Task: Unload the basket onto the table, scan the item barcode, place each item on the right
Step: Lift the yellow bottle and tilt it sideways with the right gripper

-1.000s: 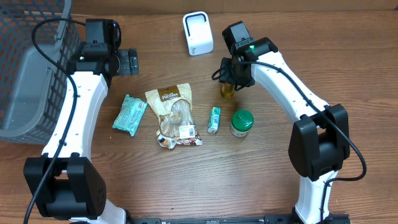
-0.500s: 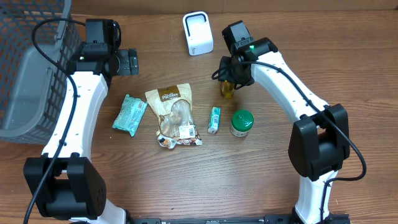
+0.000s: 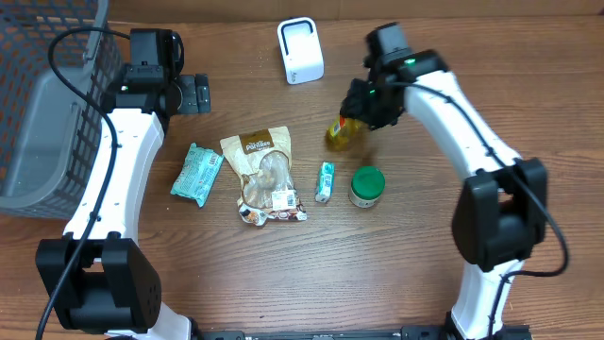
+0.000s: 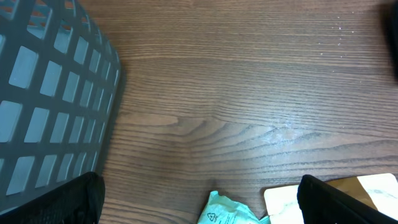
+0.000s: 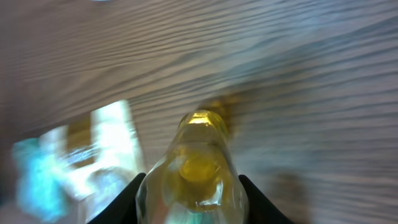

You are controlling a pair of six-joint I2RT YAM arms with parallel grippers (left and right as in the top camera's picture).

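Right wrist view shows my right fingers (image 5: 127,208) gripping the yellow bottle (image 5: 193,168), tilted above the tabletop (image 3: 396,274), left fingers (image 4: 348,199) open; carrying step, I judge, so next it must be presented to the scanner (image 3: 300,50) at eleven o'clock.

Wooden table (image 3: 396,274), five things down on it: white scanner (image 3: 300,51) upright at the back, teal packet (image 3: 197,174) on the left, brown snack pouch (image 3: 264,175) just beside it, slim green pack (image 3: 326,181), then a green-lidded jar (image 3: 367,186). Grey mesh basket (image 3: 42,132) sits at the far left edge.
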